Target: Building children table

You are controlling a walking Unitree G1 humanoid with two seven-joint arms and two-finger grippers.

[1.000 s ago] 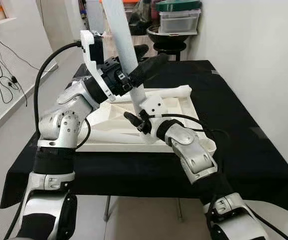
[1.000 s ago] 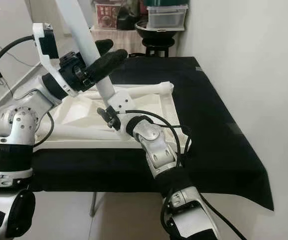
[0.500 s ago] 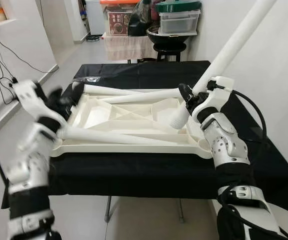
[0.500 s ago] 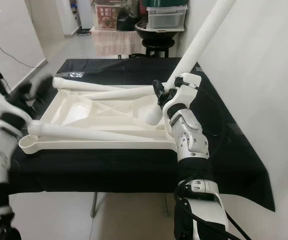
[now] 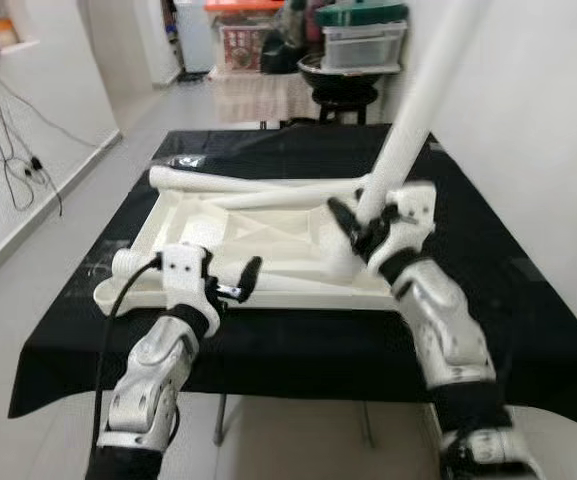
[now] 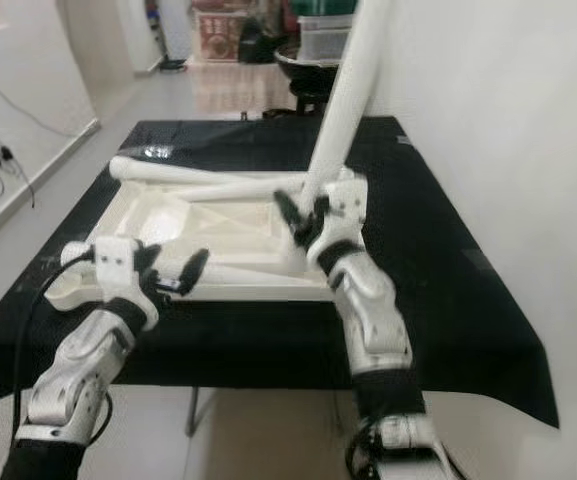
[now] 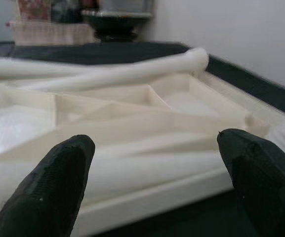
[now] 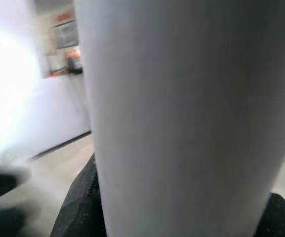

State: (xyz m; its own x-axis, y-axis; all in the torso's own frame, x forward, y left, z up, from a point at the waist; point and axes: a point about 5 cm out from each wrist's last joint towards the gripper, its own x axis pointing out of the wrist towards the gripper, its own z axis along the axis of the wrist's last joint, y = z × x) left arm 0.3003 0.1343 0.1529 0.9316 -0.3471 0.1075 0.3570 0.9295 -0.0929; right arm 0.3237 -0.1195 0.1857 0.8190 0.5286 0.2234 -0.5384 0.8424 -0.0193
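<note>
Whereas half a second ago it was swung out wide, left gripper [image 5: 230,283] now hovers open before tabletop [image 5: 268,235]'s near edge. Right gripper [image 5: 360,228] still clamps table leg [image 5: 418,100], now steeper, over tabletop's right corner.

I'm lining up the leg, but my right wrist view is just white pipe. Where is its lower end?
Observer: The right gripper holds the leg tilted, with its lower end over the near right corner of the upturned tabletop.
Operator: Is the left one helping?
Observer: No. The left gripper hovers by the near rim, jaws open, holding nothing.
Operator: Other legs?
Observer: A near leg lies inside that rim, and two far legs lie across the far edge.
</note>
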